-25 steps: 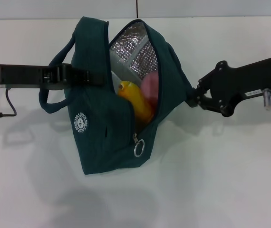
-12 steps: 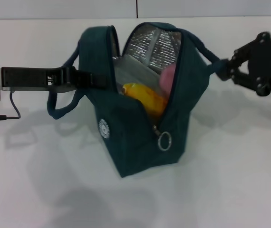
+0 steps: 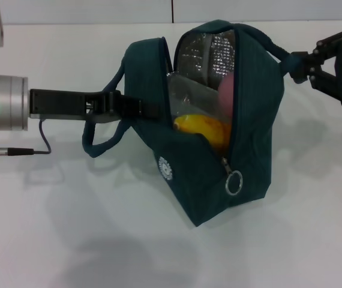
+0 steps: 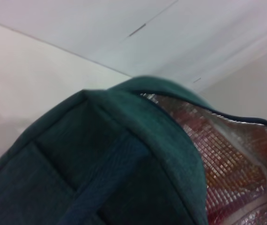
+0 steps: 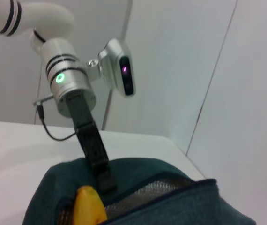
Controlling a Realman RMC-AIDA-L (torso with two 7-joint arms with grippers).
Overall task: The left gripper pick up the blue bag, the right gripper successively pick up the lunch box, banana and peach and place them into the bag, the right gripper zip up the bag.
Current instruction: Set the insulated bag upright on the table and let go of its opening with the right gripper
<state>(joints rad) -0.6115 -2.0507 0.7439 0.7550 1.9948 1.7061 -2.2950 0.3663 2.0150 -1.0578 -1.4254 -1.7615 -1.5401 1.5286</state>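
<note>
Blue bag [image 3: 252, 144] is hanging stretched between both arms above the white table [image 3: 315, 240], mouth unzipped and gaping toward the head camera. Its bottom corner is sitting low over the table; contact can't be confirmed.

Left pincer [image 3: 150, 108] is coming in from the left, its tip pressing against the bag's left panel by the opening. Fingers are merging with the dark fabric, most likely clamping it, but I can't tell how wide they're standing. One loop handle [image 3: 102, 129] is drooping around that arm.

Right pincer [image 3: 297, 65] is at the upper right, closed tight on the other handle [image 3: 266, 41] and pulling it taut. The arm behind it is running out of frame.

Inside, against the foil lining [image 3: 210, 51]:
- lunch box [image 3: 189, 99] is showing only as a clear edge; lid and sticker are hidden
- banana [image 3: 204, 126] is lying in front of it, one end buried behind the right panel
- peach [image 3: 225, 96] is peeking out as a pink sliver, mostly covered by the bag wall

Ring zip pull [image 3: 234, 183] is dangling at the lower end of the open zipper. Round white logo [image 3: 167, 168] is facing forward on the left panel.

Left wrist view is showing only blurred teal fabric and lining, no fingers. Right wrist view is catching the bag's rim, the banana tip, and the left arm beyond.
</note>
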